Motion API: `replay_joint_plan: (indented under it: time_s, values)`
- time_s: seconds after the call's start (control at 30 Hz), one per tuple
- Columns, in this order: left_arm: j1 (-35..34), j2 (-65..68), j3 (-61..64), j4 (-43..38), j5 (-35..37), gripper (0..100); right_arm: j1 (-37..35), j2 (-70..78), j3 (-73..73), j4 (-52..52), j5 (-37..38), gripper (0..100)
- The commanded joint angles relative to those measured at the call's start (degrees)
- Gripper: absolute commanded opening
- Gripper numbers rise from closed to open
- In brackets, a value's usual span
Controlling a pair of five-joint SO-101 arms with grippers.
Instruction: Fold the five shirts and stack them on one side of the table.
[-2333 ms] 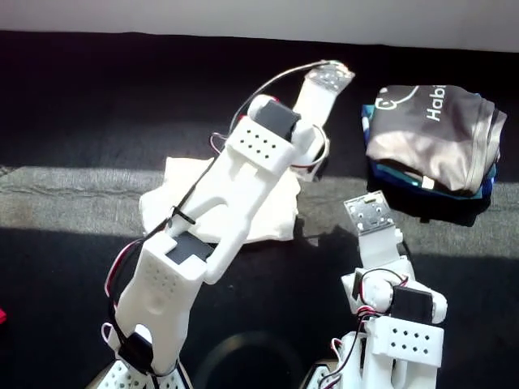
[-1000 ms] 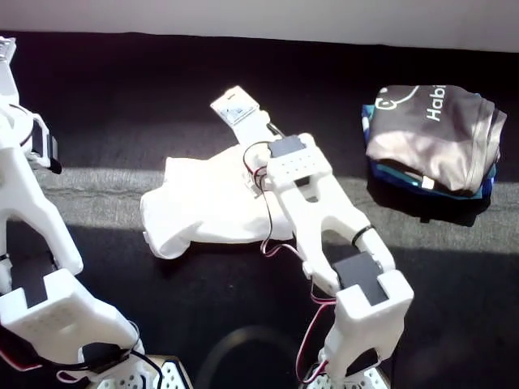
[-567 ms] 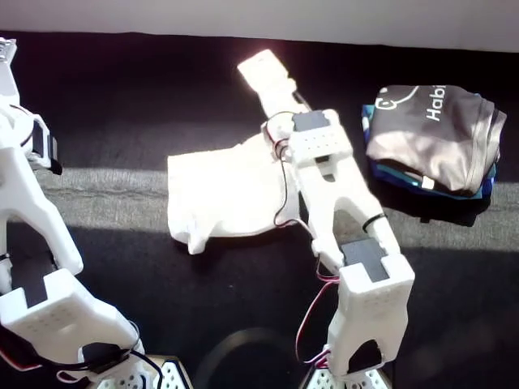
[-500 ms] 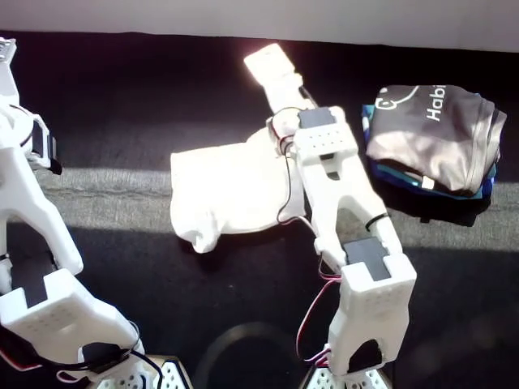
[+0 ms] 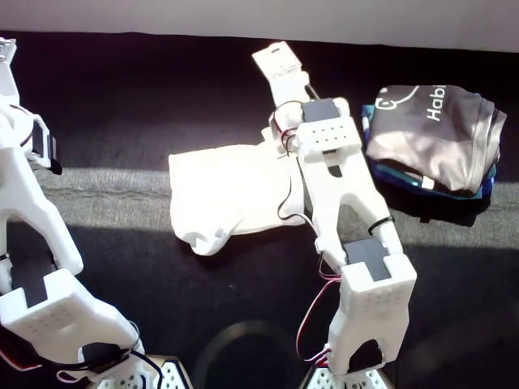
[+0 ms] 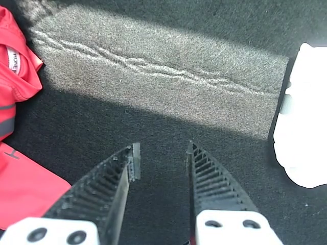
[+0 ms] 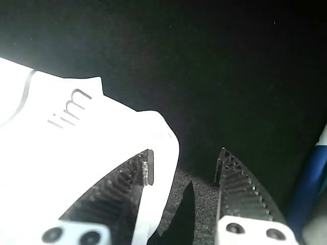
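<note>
Right gripper (image 7: pixel 184 163) hangs with its jaws spread, pinching nothing. One finger is over the edge of the white, loosely bunched cotton shirt (image 5: pixel 227 194) and the other is over bare cloth; whether the finger touches the fabric cannot be told. That arm stretches from the near edge across the shirt's right side toward the far middle of the black felt-covered table (image 5: pixel 122 105).

The white shirt lies in the middle of the table, partly in a sunlit band. Well apart from it, at the far right, sits a stack of folded shirts (image 5: pixel 430 138), with a grey one bearing white print on top and blue and dark ones beneath.

Left gripper (image 6: pixel 162 153), at the left side, is only partly open and holds nothing. It is above the felt near a red fabric garment (image 6: pixel 18 97).
</note>
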State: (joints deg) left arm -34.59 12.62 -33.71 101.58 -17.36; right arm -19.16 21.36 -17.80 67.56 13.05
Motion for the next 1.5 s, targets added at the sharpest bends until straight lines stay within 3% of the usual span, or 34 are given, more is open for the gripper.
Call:
replay_joint_plan:
  time_s: [0.0, 0.3, 0.73, 0.9, 1.07, 1.27, 1.47]
  values:
    - [-0.48, -3.03, -0.13, 0.0, -0.53, 15, -0.48, -5.85, -4.26, 4.53, -6.51, 20.9]
    - [-0.4, -2.95, -0.13, 0.0, -0.53, 15, -12.09, -6.73, -4.18, 20.35, -9.41, 20.9]
    - [-1.54, -2.95, -0.04, -0.79, -0.53, 15, -17.89, 2.42, -4.7, 20.09, -9.76, 21.1]
    - [-1.63, -2.95, -0.04, -0.79, -0.53, 15, -18.15, 4.35, -4.79, 18.59, -9.76, 20.0]
    - [-1.63, -2.95, -0.04, -0.79, -0.53, 15, -17.8, 4.7, -4.79, 17.01, -9.76, 0.2]
    - [-1.63, -2.95, -0.04, -0.97, -0.53, 15, -15.34, 4.53, -5.49, 17.45, -9.49, 0.6]
    - [-1.54, -2.95, -0.04, -1.58, -0.53, 15, -5.14, 4.62, -16.84, 23.6, -9.32, 0.6]
